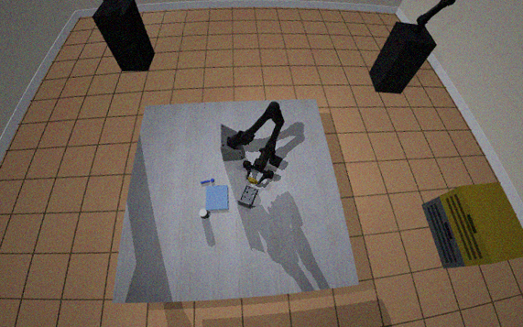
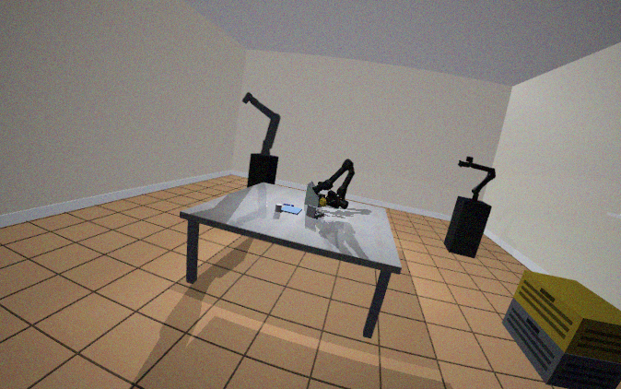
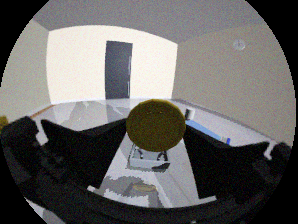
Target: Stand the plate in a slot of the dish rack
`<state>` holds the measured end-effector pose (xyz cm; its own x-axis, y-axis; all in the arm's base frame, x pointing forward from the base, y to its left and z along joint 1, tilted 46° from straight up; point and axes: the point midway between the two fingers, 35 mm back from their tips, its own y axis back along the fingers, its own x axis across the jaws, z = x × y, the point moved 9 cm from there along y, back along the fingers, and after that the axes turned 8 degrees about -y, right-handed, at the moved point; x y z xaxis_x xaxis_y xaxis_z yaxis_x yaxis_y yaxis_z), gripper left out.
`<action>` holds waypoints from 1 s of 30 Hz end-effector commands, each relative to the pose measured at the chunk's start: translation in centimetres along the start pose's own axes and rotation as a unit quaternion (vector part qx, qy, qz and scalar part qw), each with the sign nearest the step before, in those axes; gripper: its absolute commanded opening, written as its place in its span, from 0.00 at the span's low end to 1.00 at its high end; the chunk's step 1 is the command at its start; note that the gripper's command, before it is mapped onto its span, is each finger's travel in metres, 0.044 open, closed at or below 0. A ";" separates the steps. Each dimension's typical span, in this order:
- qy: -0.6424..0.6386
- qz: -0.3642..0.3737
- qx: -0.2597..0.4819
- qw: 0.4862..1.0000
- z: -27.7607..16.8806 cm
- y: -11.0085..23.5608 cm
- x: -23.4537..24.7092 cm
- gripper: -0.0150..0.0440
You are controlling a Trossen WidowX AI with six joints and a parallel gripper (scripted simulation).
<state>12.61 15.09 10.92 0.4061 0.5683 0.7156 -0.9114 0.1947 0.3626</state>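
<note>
The yellow plate is held above the table, its face turned to the wrist camera and roughly upright. My gripper is shut on the plate, one finger at each side of it, and reaches forward nearly level. The small grey dish rack stands on the table just ahead of and below the plate, and the two are apart. The plate hides part of the rack in the wrist view. The rack's single slots are too small to make out.
A blue flat square lies beside the rack, with a white-topped cylinder at one corner and a small blue object near another. A grey upright panel stands by the arm's base.
</note>
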 end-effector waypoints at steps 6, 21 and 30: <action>-0.006 0.022 -0.010 1.000 0.0 0.5 -0.4 0.25; -0.007 0.021 -0.008 1.000 -2.3 -0.9 -0.6 0.25; -0.006 0.020 -0.009 1.000 -3.0 -1.9 -0.8 0.25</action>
<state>13.53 16.74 8.12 0.3652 0.5599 0.7437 -0.9299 0.1822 0.3195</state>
